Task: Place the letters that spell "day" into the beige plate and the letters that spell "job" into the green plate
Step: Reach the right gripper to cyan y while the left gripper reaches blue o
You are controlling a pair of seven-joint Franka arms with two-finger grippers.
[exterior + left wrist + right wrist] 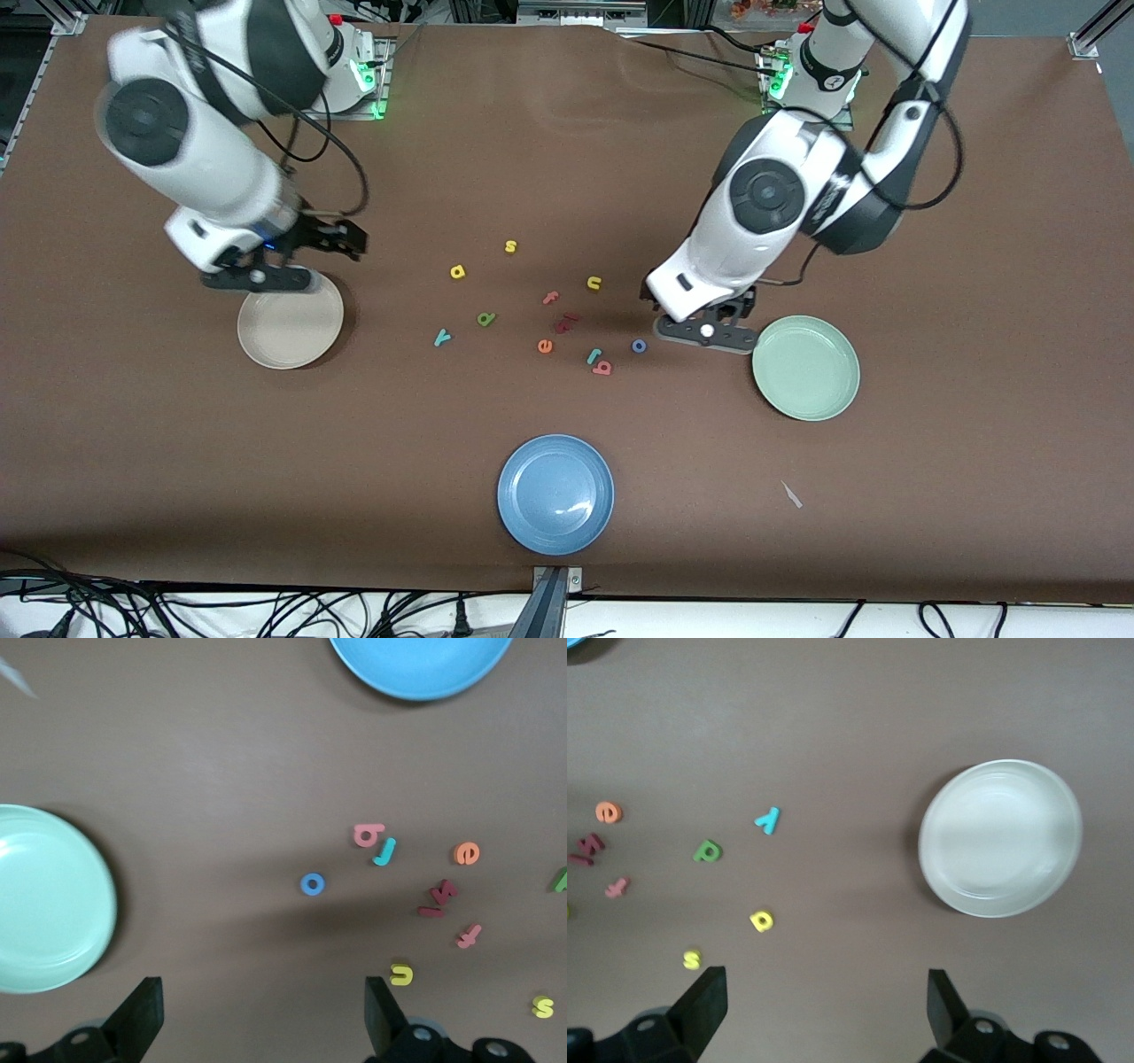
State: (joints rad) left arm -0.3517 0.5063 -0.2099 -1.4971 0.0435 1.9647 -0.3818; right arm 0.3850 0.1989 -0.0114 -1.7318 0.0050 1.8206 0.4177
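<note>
All three plates lay bare. The right gripper point(266, 278) hung wide open, holding nothing, over the beige plate's point(292, 341) edge. The left gripper point(706, 332), equally wide and holding nothing, hovered between the blue o point(639, 346) and the green plate point(811, 372). The foam letters included d point(485, 318), a point(458, 271), y point(442, 337), j point(593, 355) and b point(603, 367), loose mid-table.

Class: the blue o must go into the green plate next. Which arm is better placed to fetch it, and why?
The left arm. Its left gripper hangs open beside the blue o and the green plate; the right gripper is over the beige plate.
</note>
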